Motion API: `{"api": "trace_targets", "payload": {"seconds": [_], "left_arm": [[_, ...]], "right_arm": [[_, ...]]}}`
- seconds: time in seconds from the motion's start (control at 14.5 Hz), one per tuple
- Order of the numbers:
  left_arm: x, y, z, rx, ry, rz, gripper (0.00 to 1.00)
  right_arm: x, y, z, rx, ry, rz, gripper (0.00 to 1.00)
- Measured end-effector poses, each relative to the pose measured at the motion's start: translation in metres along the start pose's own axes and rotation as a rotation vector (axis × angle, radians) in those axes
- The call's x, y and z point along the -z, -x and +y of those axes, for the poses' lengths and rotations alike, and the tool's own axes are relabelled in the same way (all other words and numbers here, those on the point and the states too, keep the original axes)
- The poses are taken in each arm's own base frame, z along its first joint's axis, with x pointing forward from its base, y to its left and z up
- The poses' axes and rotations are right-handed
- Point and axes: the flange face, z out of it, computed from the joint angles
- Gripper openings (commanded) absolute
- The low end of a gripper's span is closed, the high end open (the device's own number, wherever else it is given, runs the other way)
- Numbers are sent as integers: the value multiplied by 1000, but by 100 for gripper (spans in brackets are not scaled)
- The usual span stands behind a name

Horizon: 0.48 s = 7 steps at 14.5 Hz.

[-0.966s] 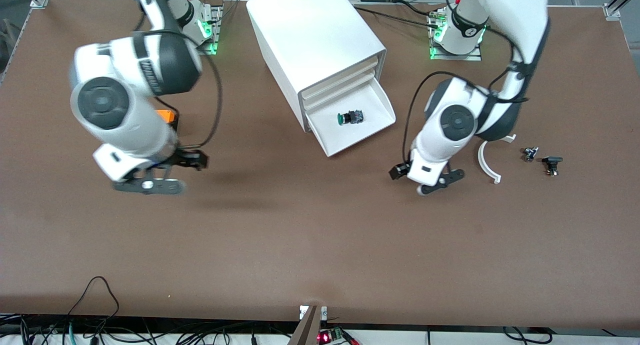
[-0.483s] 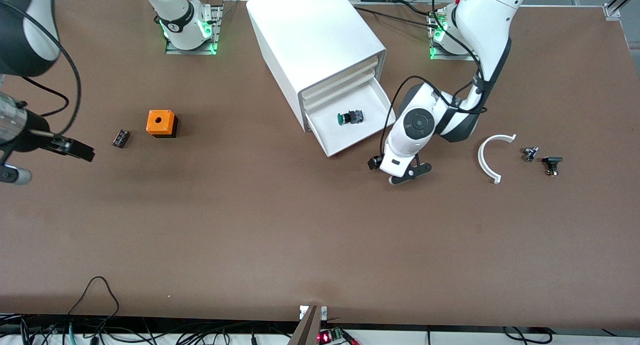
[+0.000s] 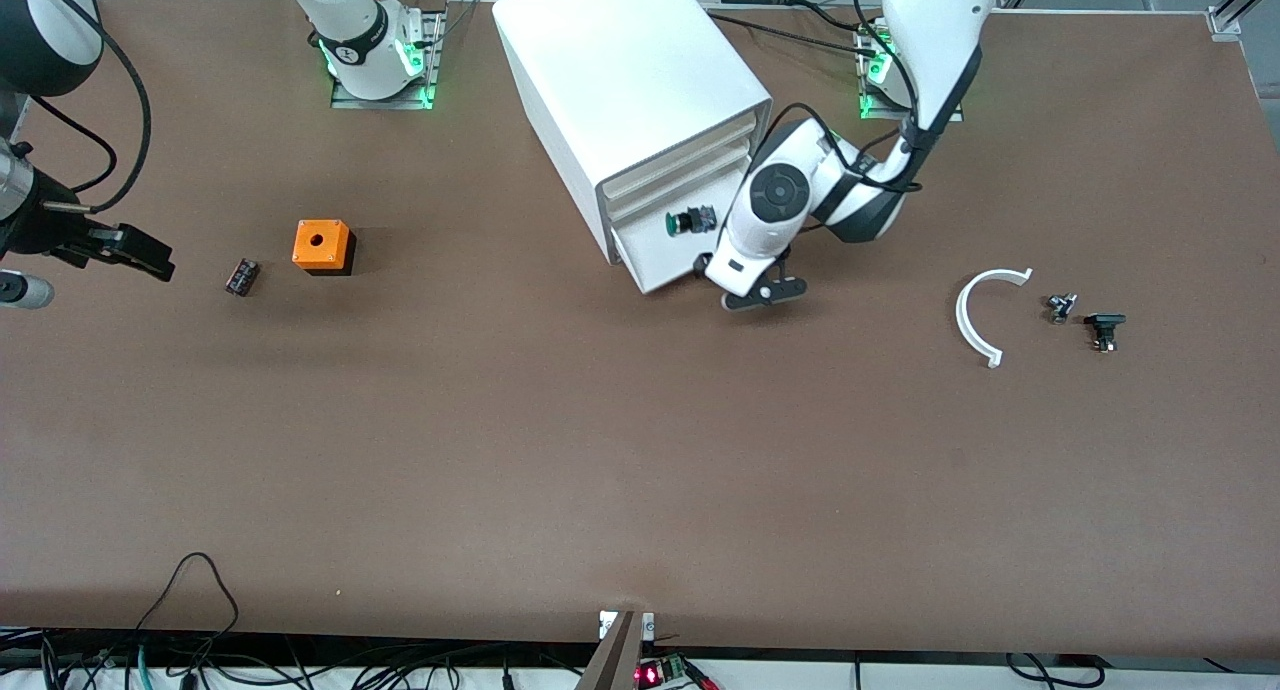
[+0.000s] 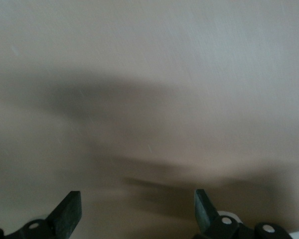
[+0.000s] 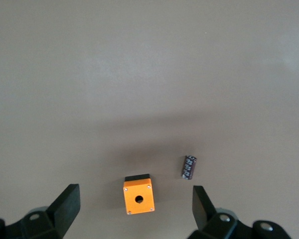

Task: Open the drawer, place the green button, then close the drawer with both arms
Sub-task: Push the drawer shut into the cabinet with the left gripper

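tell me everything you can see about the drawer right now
The drawer is the bottommost tray of the white cabinet, smooth white plastic by its look, with raised side walls. It is pulled partway out toward the front camera. The button, green cap on a black body, lies on its side inside it. The left arm's wrist covers its corner toward that arm's end of the table, and the left gripper is at its front edge; contact cannot be told.

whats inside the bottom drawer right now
The green-capped button lies on its side in the partly open bottom drawer. The left arm, with its open left gripper at the drawer's front, covers part of the inside.
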Motion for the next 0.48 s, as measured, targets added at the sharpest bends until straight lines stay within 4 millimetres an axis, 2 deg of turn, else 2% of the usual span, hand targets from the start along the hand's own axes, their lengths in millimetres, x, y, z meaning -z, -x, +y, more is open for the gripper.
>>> {"api": "trace_targets", "payload": {"seconds": [0.14,0.28,0.41,0.48], "left_arm": [[-6,28,9,-47,-9,-21,100],[-10,52,16,-87,-16,-35,100],[-11,69,20,-116,-20,-42,100],[-8,71,22,-119,-17,-38,100]], "right_arm": [[-1,1,12,36,0,-1,100],[1,2,11,51,-9,1,100],[5,5,6,59,-12,3,100],[6,8,6,60,-13,2,100]]}}
